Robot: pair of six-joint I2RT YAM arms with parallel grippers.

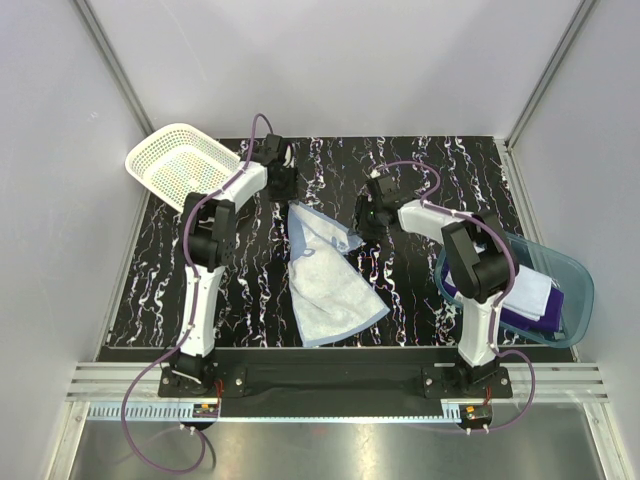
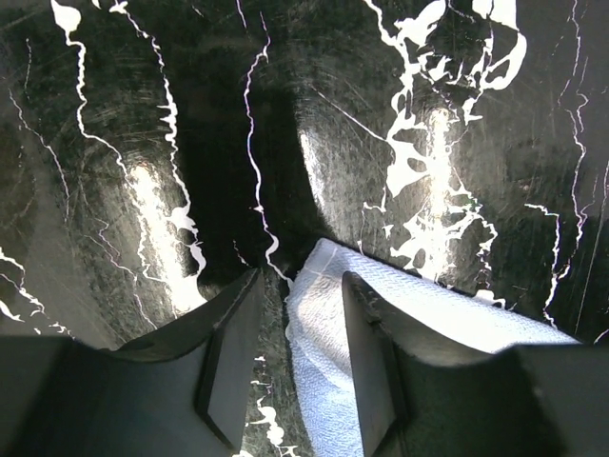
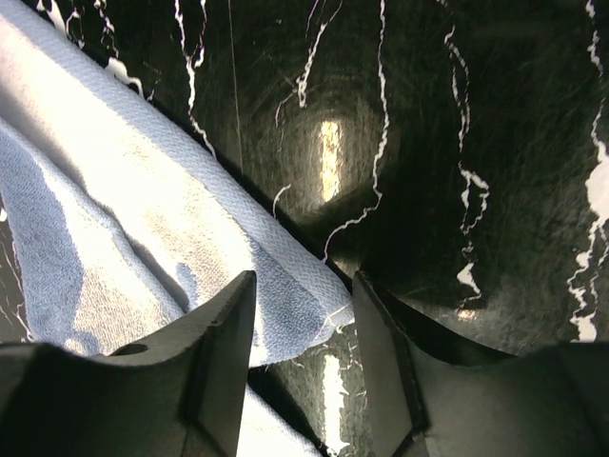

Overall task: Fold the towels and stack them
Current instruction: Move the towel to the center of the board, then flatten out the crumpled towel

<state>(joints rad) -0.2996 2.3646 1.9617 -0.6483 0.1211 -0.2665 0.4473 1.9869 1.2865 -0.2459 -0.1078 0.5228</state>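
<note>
At the near right of the table [image 1: 250, 300], the translucent blue tub [image 1: 578, 285] holds the purple towel [image 1: 522, 322] with the white towel [image 1: 530, 290] lying on it. The light blue towel [image 1: 330, 295] lies mid-table. The right gripper [image 3: 304, 281] stands half open astride its far right corner. The left gripper [image 2: 300, 281] stands likewise over its far left corner. Neither pinches the cloth. The white lattice basket [image 1: 178, 165] sits at the far left.

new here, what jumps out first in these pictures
A light blue towel lies on the black marbled table, the left gripper and right gripper open at its far corners. A blue tub at right holds a purple towel and a white towel; a white basket sits far left.
</note>
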